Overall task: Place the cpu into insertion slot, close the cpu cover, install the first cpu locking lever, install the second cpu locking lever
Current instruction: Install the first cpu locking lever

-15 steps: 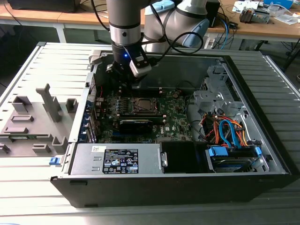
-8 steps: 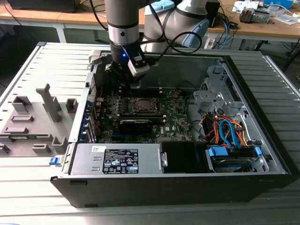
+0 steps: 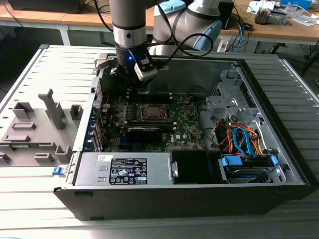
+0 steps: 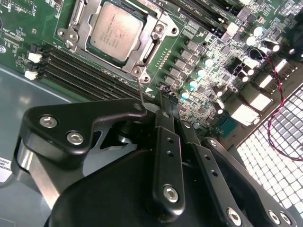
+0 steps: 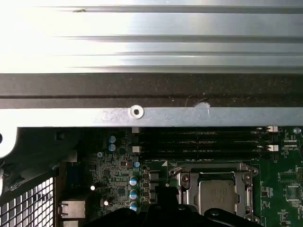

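The robot arm's gripper (image 3: 130, 79) hangs inside an open computer case (image 3: 279, 164) at upper centre of the exterior view, just above the motherboard (image 3: 187, 122). In the second wrist view the cpu (image 4: 115, 31) lies seated in the insertion slot (image 4: 152, 49) in the upper left of the frame, with the cpu cover (image 4: 94, 19) closed flat around it. A thin wire locking lever (image 4: 141, 92) rises from the socket's corner to the gripper's black fingers (image 4: 163, 101), whose jaws appear drawn together beside it; whether they clamp the lever cannot be told

Harsh glare, dim shadowed interior
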Motion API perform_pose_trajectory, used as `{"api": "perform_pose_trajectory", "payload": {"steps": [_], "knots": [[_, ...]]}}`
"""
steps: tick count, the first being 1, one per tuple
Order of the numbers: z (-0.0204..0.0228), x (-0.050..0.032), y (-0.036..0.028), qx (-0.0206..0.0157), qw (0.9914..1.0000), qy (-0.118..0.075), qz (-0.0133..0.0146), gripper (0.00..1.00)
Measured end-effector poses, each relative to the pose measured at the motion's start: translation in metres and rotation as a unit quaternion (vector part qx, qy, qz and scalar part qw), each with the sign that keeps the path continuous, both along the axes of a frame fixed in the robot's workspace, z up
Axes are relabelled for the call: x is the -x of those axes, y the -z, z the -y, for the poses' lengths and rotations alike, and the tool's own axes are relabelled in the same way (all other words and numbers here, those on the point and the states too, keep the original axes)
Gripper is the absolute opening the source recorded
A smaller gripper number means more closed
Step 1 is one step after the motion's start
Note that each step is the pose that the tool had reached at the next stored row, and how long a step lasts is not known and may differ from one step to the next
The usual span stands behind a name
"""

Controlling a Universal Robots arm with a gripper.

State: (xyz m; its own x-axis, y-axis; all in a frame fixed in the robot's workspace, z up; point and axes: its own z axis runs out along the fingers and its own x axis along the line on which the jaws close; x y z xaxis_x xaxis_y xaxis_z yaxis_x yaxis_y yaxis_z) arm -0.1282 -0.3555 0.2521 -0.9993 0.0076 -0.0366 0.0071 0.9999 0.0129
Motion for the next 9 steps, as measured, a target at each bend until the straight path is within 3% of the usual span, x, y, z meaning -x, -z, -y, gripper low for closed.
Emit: {"api": "perform_pose_trajectory", "payload": {"steps": [9], "knots": [[-0.0042,0.0056,0.0000,0.0000,1.00000,0.000,0.0000,0.11]]}}
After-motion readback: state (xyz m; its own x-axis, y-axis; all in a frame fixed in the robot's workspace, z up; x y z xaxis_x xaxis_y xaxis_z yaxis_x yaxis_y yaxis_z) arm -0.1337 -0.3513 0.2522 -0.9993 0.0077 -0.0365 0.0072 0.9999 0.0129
